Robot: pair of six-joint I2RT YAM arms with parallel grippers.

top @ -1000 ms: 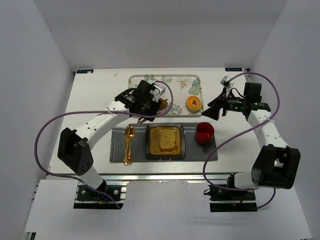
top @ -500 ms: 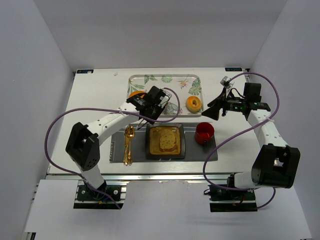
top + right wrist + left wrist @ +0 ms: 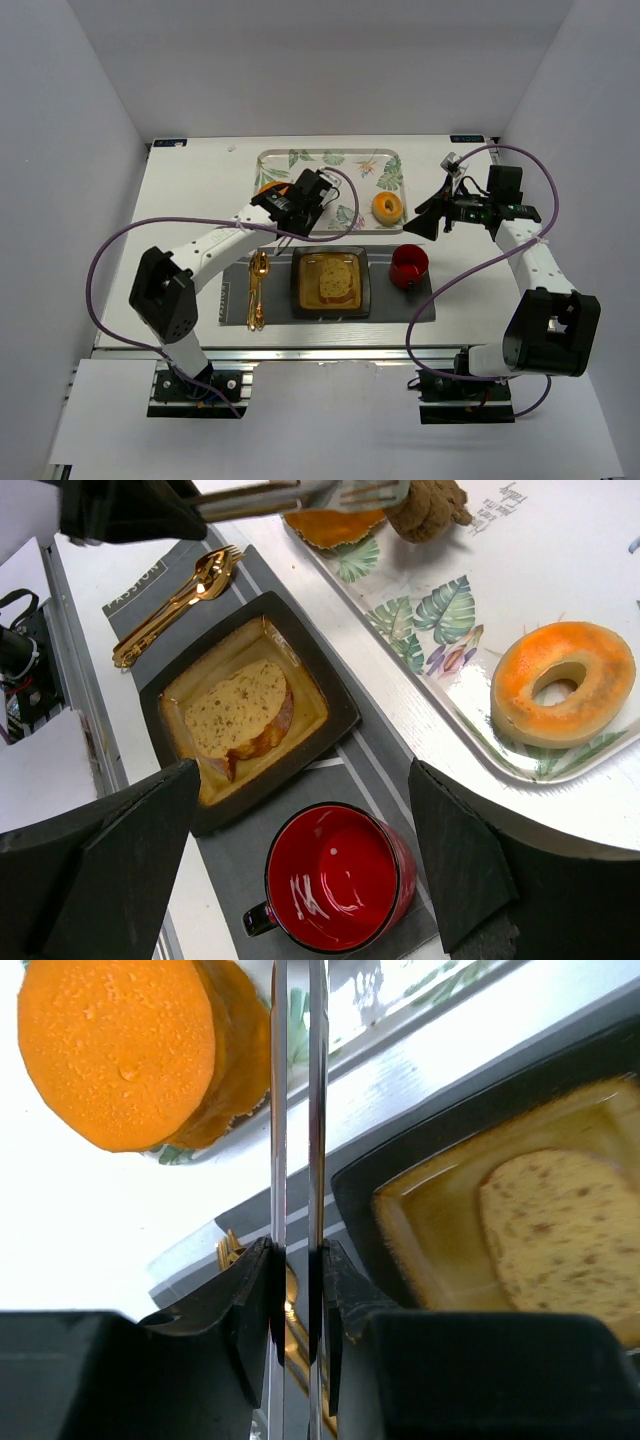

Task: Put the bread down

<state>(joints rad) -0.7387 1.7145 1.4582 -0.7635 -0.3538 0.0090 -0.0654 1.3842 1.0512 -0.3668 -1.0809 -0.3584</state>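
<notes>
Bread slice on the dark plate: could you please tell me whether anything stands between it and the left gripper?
Nothing visible does. The bread lies uncovered in the plate, and the left gripper, shut on a silver utensil, hangs just beside the plate. Only the plate's low rim lies between them.

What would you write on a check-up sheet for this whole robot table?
Surface: white table, grey placemat, floral tray.
Job's things: bread slice lying in the black square plate.
Clutter: red mug and gold cutlery on the placemat; donut on the tray; orange slice at the tray's edge.
Grippers: left gripper fingers almost together, holding a silver utensil, between tray and plate; right gripper open, empty.
Cables: purple cables loop along both arms.
Surroundings: white walls; nothing else seen.
</notes>
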